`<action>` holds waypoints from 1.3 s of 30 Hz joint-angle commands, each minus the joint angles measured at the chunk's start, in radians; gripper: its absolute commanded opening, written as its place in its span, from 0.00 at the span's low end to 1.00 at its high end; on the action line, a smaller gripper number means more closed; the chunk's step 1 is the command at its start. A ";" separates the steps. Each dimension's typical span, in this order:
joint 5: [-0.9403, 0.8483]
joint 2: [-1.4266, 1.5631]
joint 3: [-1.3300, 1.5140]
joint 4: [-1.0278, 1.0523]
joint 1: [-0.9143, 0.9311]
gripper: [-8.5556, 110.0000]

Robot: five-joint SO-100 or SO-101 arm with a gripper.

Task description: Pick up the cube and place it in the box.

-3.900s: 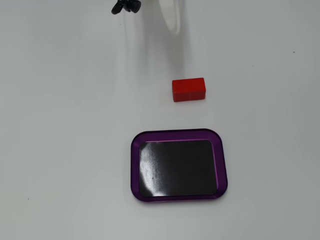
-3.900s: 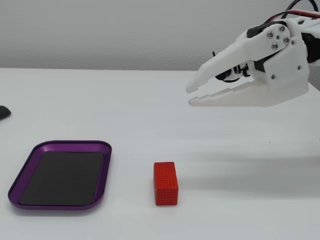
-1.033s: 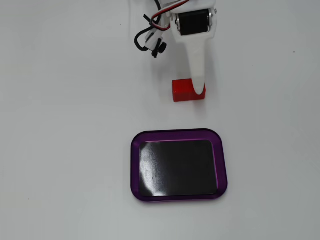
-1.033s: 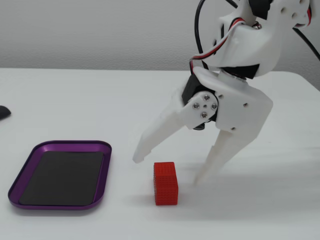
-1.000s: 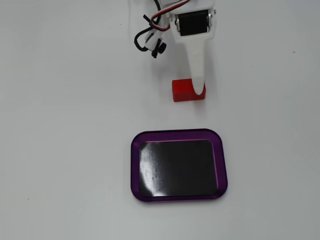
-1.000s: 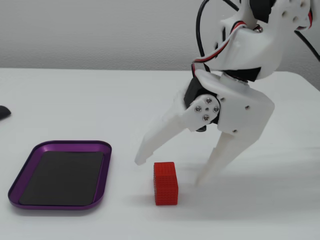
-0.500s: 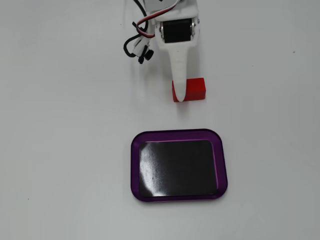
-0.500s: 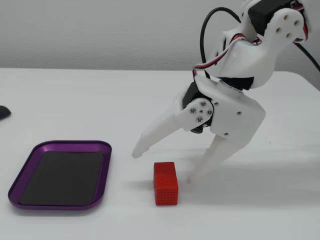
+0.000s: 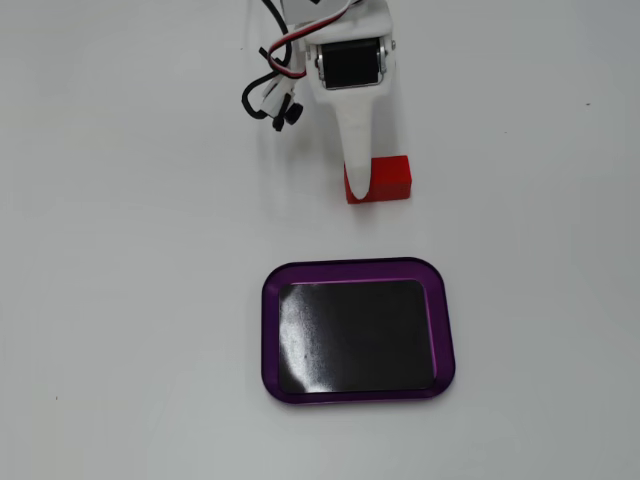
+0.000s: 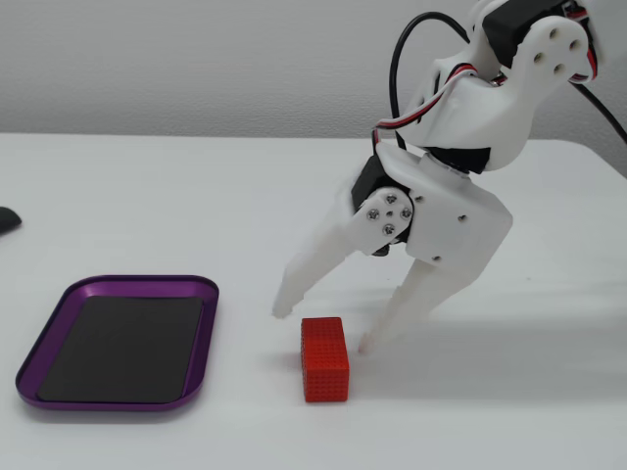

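The red cube [image 9: 385, 177] lies flat on the white table, just above the box in a fixed view, and also shows in the other fixed view [image 10: 324, 358]. The box [image 9: 272, 330], a purple-rimmed tray with a black floor, is empty; from the side it sits at the left [image 10: 201, 338]. My white gripper [image 10: 325, 326] is open and low over the cube. One fingertip [image 10: 368, 343] is at the table beside the cube, the other [image 10: 283, 307] is raised toward the box. From above, the gripper [image 9: 357, 172] overlaps the cube's left end; its lower finger is hidden.
Black and red cables [image 9: 270, 95] hang beside the arm's wrist. A dark object [image 10: 6, 219] sits at the left edge of the side view. White table surface [image 9: 120, 300] surrounds the box.
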 commanded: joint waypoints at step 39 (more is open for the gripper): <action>-0.003 -0.230 -0.028 -0.072 -0.011 0.08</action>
